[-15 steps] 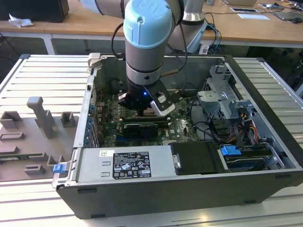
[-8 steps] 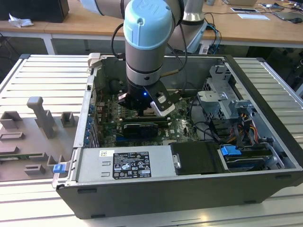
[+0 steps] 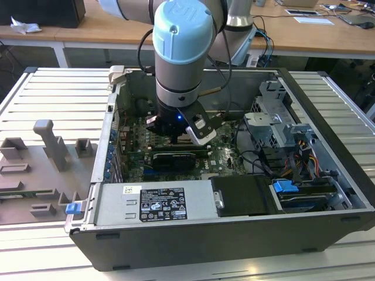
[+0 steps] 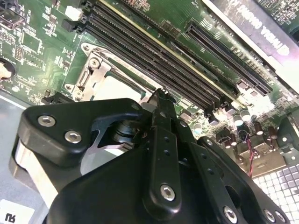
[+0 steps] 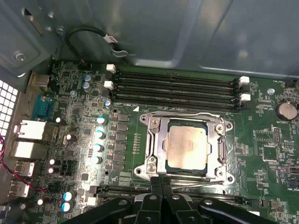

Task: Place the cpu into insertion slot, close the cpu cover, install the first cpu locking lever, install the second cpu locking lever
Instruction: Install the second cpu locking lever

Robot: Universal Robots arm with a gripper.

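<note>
Silver cpu point(image 5: 187, 147) seated under cpu cover point(image 5: 154, 140) in first wrist view | gripper point(image 5: 161, 183) clenched, empty

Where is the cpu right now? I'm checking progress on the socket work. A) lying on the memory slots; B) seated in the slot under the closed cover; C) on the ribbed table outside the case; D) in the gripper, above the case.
B: in the first wrist view the cpu lies flat in the slot, with the cover framing it, and the gripper sits at the socket's edge.

Arm point(image 3: 179, 52) vertical, gripper point(image 5: 161, 184) jaws together.
</note>
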